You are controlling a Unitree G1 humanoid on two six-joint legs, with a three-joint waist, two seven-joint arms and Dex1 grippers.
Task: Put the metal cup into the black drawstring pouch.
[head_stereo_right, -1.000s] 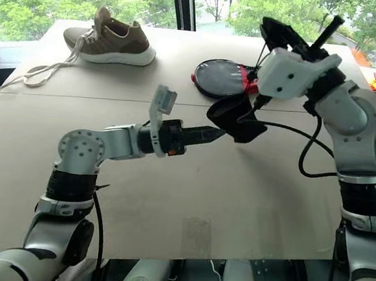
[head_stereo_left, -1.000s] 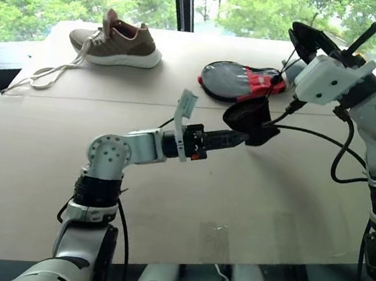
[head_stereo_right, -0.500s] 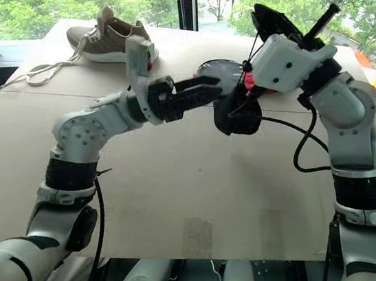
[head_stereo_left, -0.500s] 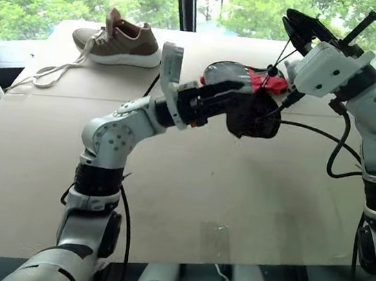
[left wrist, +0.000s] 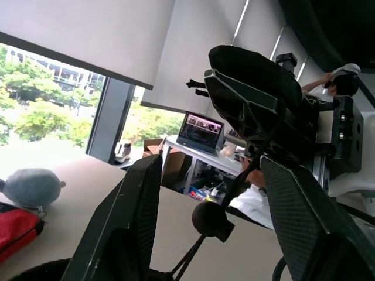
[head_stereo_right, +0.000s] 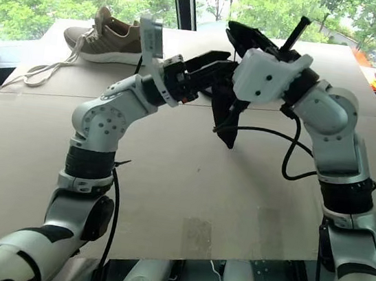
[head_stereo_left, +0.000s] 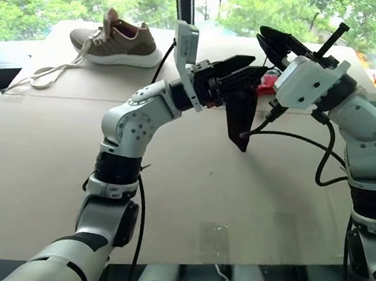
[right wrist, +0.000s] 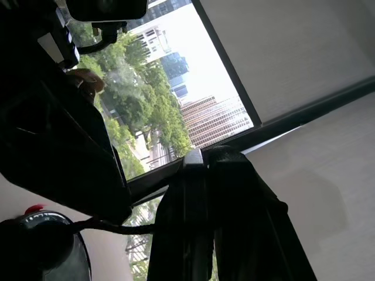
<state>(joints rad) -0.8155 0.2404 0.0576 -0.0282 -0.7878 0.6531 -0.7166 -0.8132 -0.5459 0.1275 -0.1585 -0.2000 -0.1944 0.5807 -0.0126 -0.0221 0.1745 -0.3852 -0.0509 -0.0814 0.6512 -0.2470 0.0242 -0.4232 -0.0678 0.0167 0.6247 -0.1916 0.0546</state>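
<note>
Right end effector [head_stereo_left: 273, 46], pressed together, is dangling the pouch [head_stereo_left: 241, 113] mid-bench; left end effector [head_stereo_left: 249, 67], spread, is crowding it, shoe [head_stereo_left: 118, 40] sitting far-left corner.

Both arms are built of glossy silver-grey rounded shells joined by black ribbed collars. The left arm's elbow housing [head_stereo_left: 129, 123] is a round disc ringed with small screws. A thin black cable [head_stereo_left: 140, 217] loops along the near side of that arm. The right wrist block [head_stereo_left: 309, 81] is a pale, boxy casing, with a thicker black cable [head_stereo_left: 325, 155] curving below it. A flat white plate [head_stereo_left: 186, 43] stands on the left wrist, beside a small red marking. The fingers are matte black, with a woven carbon-like texture.
</note>
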